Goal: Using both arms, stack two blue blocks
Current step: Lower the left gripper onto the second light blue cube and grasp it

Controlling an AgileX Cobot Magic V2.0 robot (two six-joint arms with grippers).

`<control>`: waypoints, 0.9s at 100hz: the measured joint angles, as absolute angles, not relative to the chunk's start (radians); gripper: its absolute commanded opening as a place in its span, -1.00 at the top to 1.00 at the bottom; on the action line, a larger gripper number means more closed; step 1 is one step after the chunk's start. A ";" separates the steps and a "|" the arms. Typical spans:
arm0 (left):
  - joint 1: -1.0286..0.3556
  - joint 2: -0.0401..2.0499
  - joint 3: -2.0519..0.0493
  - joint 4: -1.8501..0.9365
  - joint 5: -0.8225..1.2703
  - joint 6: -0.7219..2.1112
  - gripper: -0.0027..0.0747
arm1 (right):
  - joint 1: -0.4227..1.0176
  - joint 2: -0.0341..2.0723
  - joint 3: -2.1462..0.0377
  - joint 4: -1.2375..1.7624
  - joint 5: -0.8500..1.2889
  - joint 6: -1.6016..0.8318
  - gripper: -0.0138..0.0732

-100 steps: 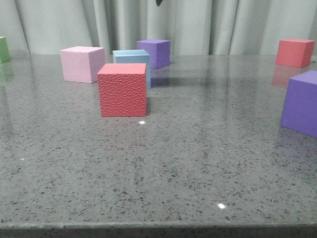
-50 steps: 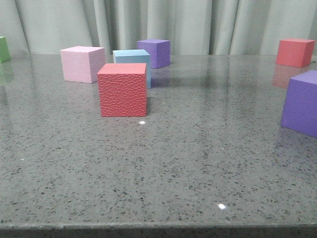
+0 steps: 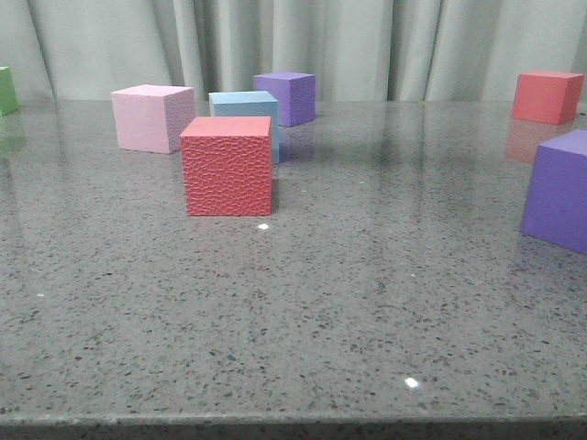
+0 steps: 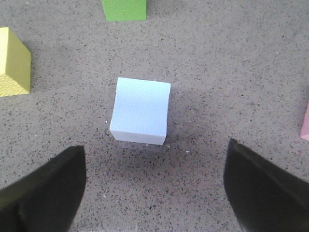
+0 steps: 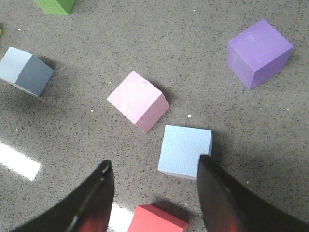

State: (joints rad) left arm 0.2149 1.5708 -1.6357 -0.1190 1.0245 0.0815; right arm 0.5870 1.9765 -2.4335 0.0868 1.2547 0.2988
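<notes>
One blue block (image 3: 244, 104) stands at the back of the table, right behind a red cube (image 3: 227, 167). In the right wrist view this blue block (image 5: 183, 151) lies below my open, empty right gripper (image 5: 154, 164), partly behind one finger (image 5: 227, 198). A second blue block (image 5: 25, 71) sits farther off, beyond the pink cube (image 5: 137, 100). In the left wrist view a blue block (image 4: 140, 110) rests on the table just ahead of my open, empty left gripper (image 4: 154, 157), which hangs above it. Neither gripper shows in the front view.
On the grey speckled table (image 3: 367, 293) stand a pink cube (image 3: 151, 117), a purple cube (image 3: 286, 96), a far red cube (image 3: 545, 96), a near purple cube (image 3: 559, 191) and a green cube (image 3: 6, 90). A yellow cube (image 4: 12, 63) and a green cube (image 4: 124, 8) flank the left blue block.
A dark tip at the top edge of the front view earlier has gone out of view. The cubes have not moved.
</notes>
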 measured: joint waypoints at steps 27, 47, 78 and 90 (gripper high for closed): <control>0.215 1.689 -1.684 -0.115 1.035 0.096 -0.51 | 0.587 1.976 -2.434 0.087 1.255 0.298 -0.24; 0.215 1.755 -1.685 -0.111 1.031 0.104 -0.51 | 0.587 1.976 -2.434 0.087 1.255 0.297 -0.24; 0.215 1.802 -1.705 -0.107 0.979 0.106 -0.51 | 0.587 1.976 -2.434 0.087 1.255 0.279 -0.24; 0.215 1.835 -1.713 -0.107 0.979 0.106 -0.51 | 0.587 1.976 -2.434 0.087 1.255 0.279 -0.24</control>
